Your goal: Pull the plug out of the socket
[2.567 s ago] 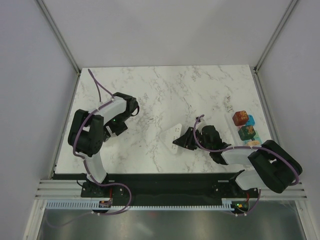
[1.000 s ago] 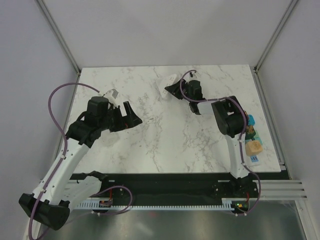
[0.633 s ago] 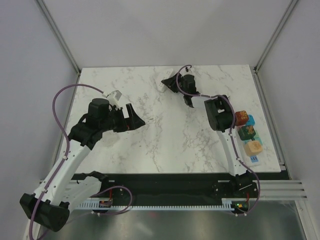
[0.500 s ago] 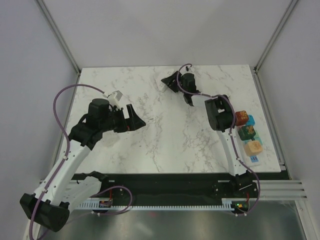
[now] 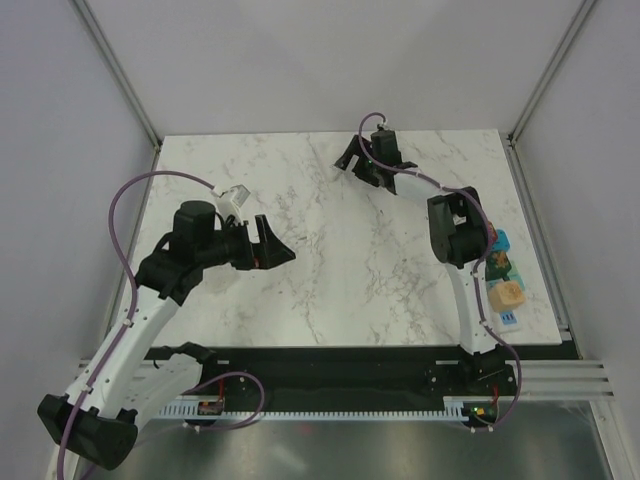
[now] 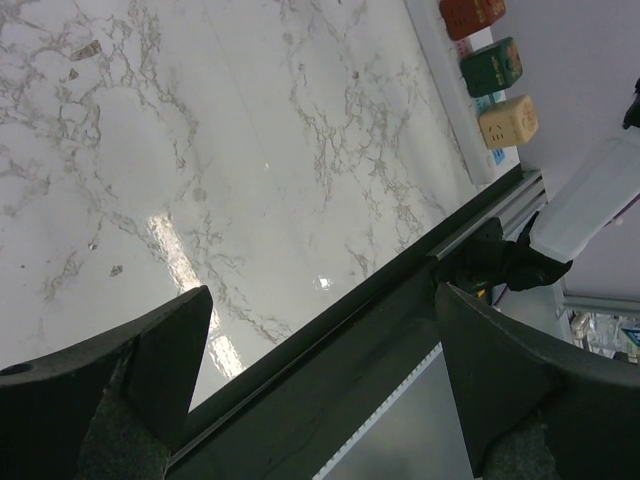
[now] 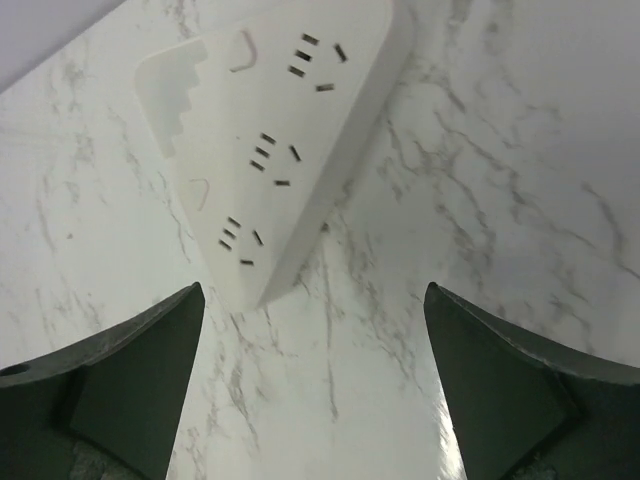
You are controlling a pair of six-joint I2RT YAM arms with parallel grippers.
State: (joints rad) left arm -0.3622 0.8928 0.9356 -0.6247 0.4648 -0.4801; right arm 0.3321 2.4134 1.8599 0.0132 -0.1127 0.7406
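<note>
Plug: can't find one seated in the far strip. The white three-sided power strip (image 7: pixel 270 150) lies flat at the far end of the marble table (image 5: pixel 380 260), and all 3 outlet groups on its face show bare slots. The only plug-like things are the coloured cube adapters (image 6: pixel 492 65), in a row at the table's right edge, well apart from the strip. They sit in a socket bar of their own. Right gripper (image 7: pixel 310 300) hangs over the strip w/ fingers spread wide, strip's near corner between them, holding nothing. Left gripper (image 6: pixel 322 295) is equally wide open over bare marble, also empty. Handling, as a guess: the strip is light, hard, smooth plastic and prob. skates on the polished top, so pin it w/ one arm. A cube adapter would be rigid and not fragile, held by pin friction. Pinch 2 opposite flat sides low on the body and pull straight out along the pins, no twisting.
</note>
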